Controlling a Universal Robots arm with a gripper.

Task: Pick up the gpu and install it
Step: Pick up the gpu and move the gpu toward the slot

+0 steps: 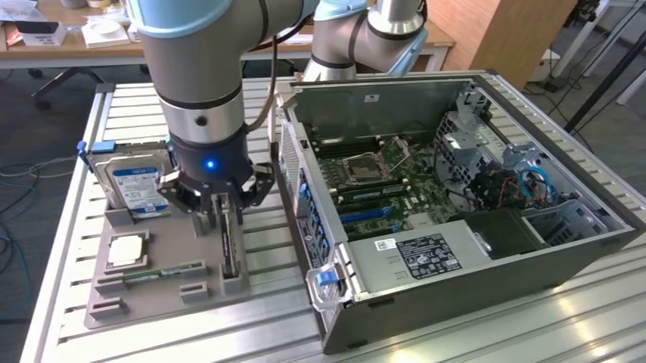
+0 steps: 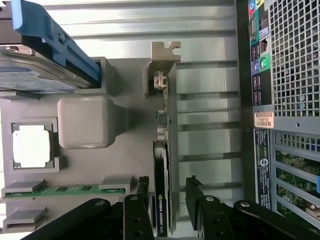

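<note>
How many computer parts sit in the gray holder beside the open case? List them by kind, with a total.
hard drive: 1
processor chip: 1
memory stick: 1
gpu: 1
Total: 4

Arm (image 1: 197, 68) stands approx vertical, wrist (image 1: 202, 121) pointing straight down, blue light lit. Tool (image 1: 224, 214) sits low, close to the desk (image 1: 504, 333) top, near its edge at the exterior view's left. Jaws parted, black fingers (image 2: 194, 192) apart w/ a gap btwn them.
</note>
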